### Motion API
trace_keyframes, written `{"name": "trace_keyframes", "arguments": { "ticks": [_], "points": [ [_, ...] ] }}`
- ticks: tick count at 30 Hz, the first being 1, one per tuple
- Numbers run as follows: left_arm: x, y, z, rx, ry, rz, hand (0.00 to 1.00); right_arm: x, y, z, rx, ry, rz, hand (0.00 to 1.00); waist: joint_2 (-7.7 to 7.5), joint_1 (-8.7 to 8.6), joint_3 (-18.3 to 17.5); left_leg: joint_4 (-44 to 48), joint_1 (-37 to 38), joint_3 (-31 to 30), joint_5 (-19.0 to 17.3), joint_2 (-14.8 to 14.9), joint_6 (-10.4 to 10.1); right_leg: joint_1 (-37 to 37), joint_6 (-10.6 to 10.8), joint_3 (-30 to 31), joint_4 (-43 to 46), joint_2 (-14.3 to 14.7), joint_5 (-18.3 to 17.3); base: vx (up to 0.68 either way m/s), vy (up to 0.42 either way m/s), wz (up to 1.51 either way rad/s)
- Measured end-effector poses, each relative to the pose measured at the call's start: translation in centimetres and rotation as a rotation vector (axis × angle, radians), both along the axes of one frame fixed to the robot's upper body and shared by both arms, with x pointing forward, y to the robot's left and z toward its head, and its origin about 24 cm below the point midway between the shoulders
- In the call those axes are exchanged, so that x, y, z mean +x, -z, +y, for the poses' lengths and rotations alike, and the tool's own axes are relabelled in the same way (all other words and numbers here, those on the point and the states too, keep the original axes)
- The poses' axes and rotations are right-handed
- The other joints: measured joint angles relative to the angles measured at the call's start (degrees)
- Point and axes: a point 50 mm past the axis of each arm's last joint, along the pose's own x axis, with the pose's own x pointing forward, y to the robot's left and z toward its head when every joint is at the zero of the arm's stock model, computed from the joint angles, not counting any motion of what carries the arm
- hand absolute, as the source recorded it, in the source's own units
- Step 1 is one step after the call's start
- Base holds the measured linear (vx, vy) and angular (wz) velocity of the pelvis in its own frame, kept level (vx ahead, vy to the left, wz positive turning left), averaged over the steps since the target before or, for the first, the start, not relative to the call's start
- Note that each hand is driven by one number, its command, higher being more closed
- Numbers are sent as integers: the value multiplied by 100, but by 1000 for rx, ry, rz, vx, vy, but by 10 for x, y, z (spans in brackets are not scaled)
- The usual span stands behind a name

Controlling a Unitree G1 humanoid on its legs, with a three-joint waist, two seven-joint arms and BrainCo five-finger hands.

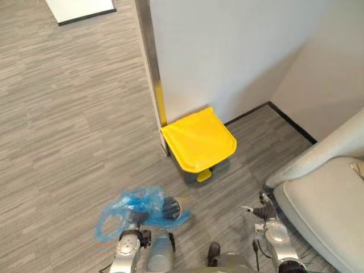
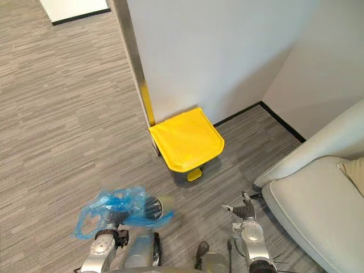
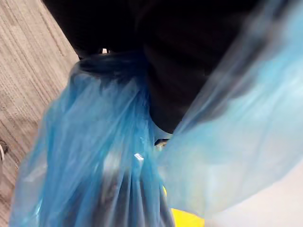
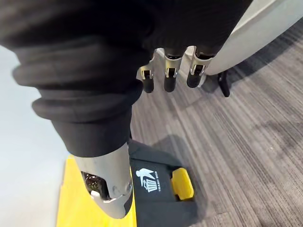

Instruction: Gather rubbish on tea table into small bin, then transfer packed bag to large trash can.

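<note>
A crumpled blue plastic bag [image 1: 128, 209] hangs low over the carpet from my left hand [image 1: 141, 216], which is shut on its gathered top. Up close the bag [image 3: 94, 156] bunches against the hand's dark cover, and the fingers are hidden by the film. Ahead stands the large trash can [image 1: 190, 169], dark-bodied, against the wall. Its yellow lid [image 1: 199, 139] is down and a yellow pedal [image 1: 203, 175] sticks out at its base. My right hand [image 1: 263, 211] hovers right of the can, fingers [image 4: 169, 78] relaxed and holding nothing; the pedal [image 4: 182, 183] lies ahead and to the left of it.
A light grey sofa [image 1: 324, 199] fills the right side, close to my right arm. A white wall with a metal-edged corner [image 1: 149, 57] rises behind the can. A white panel [image 1: 79, 8] lies far left. Grey carpet [image 1: 68, 125] spreads to the left.
</note>
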Motion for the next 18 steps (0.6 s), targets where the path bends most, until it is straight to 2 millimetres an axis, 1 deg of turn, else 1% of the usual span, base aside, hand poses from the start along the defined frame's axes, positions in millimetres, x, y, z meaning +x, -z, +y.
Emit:
{"name": "trace_keyframes", "arguments": {
  "ticks": [1, 2, 3, 4, 5, 6, 7, 9, 10, 11, 12, 13, 14, 16, 18],
  "points": [
    [-1, 0, 1, 0, -4, -1, 100, -2, 1, 0, 2, 2, 6, 0, -84, 5, -31, -156, 84, 45, 15, -131, 24, 0, 44, 68, -31, -106, -17, 279, 226, -8],
    [-2, 1, 1, 0, -5, 4, 100, -4, 2, -1, 3, 11, 11, 0, -156, -8, -53, -291, 161, 127, 29, -276, 53, 10, 150, 122, -60, -248, -77, 243, 167, -15],
    [-5, 2, 2, 1, -7, 13, 100, -2, 1, -2, -1, 12, 4, 0, -175, -15, -54, -350, 268, 263, -22, -377, 125, -8, 211, 245, 38, -389, -118, 159, 104, -21],
    [-6, 3, 3, 3, -8, 16, 100, -1, 0, -2, -2, 11, 2, 0, -179, -14, -51, -366, 309, 292, -59, -398, 175, -27, 265, 291, 98, -413, -152, 162, 122, -39],
    [-8, 4, 6, 12, -9, 24, 100, 1, 0, 0, -1, 1, -1, 0, -213, -9, -31, -403, 412, 402, -159, -429, 244, -127, 417, 401, 405, -475, -261, 102, 79, -37],
    [-12, 8, 10, 23, -10, 55, 100, 1, 1, 1, -1, -1, 4, 0, -220, -42, -26, -456, 524, 431, -222, -467, 249, -316, 527, 445, 911, -544, -331, 102, 79, -29],
    [-13, 9, 11, 26, -10, 62, 100, 0, 1, 1, -1, 0, 7, 0, -223, -61, -24, -487, 562, 430, -223, -474, 252, -361, 529, 442, 1033, -561, -332, 86, 42, -9],
    [-13, 9, 17, 47, -9, 67, 100, -6, 6, 0, 2, 5, 31, 0, -281, -123, -26, -613, 713, 416, -218, -503, 259, -517, 529, 436, 1456, -609, -330, 86, 5, 7],
    [-15, 8, 23, 66, -10, 70, 100, -12, 11, 0, 6, 11, 61, 0, -296, -188, -30, -663, 783, 340, -217, -487, 263, -606, 498, 454, 1684, -626, -371, 139, -56, 22],
    [-14, 7, 26, 74, -9, 68, 100, -19, 14, -1, 7, 17, 83, 0, -323, -187, -46, -684, 820, 303, -217, -482, 262, -623, 405, 495, 1545, -605, -460, 131, -76, 26],
    [-14, 7, 29, 83, -13, 67, 100, -22, 16, -1, 8, 20, 92, 0, -346, -189, -60, -663, 826, 305, -217, -489, 257, -644, 383, 503, 1397, -603, -450, 127, -115, 29],
    [-14, 5, 36, 105, -13, 67, 100, -27, 18, -2, 9, 27, 108, 0, -442, -189, -91, -588, 807, 245, -225, -597, 242, -661, 375, 499, 985, -618, -283, 105, -135, 32],
    [-13, 4, 38, 108, -21, 62, 100, -32, 21, -6, 6, 39, 132, 0, -398, -207, -107, -578, 797, 140, -231, -609, 230, -548, 450, 484, 830, -603, -334, 101, -130, 24],
    [-13, 5, 35, 93, -33, 59, 100, -34, 22, -8, 3, 42, 145, 0, -300, -188, -161, -604, 767, 60, -235, -549, 220, -460, 393, 422, 590, -549, -293, 65, -85, 7],
    [-15, 6, 32, 79, -36, 64, 100, -35, 23, -8, 4, 44, 150, 0, -274, -193, -184, -600, 776, 0, -265, -491, 170, -350, 360, 407, 427, -471, -248, 47, -56, 4]
  ]
}}
